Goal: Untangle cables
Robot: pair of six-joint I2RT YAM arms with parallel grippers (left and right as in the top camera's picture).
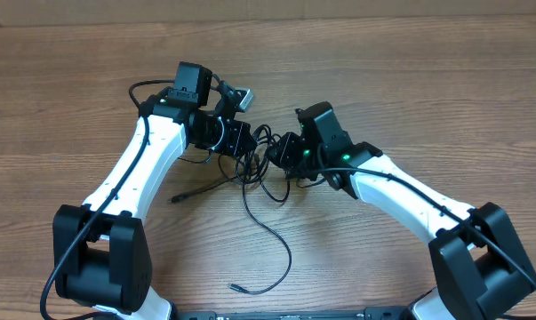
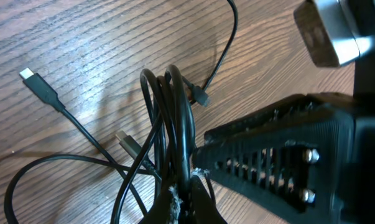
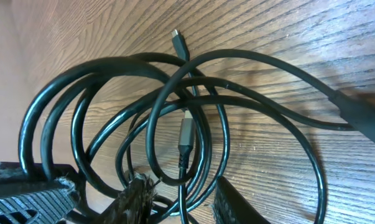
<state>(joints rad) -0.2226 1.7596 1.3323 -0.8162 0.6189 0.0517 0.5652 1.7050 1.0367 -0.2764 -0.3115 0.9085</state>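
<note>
The cables [image 1: 254, 164] lie tangled at the middle of the wooden surface [image 1: 410, 80], between both arms. The left gripper [image 2: 190, 190] is clenched on bunched loops. The right gripper [image 3: 184, 208] straddles other loops, and its grasp cannot be told.

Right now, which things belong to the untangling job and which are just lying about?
Job: cables; left gripper, shut on them; right gripper, cables between its jaws.
Just there: wooden table.
</note>
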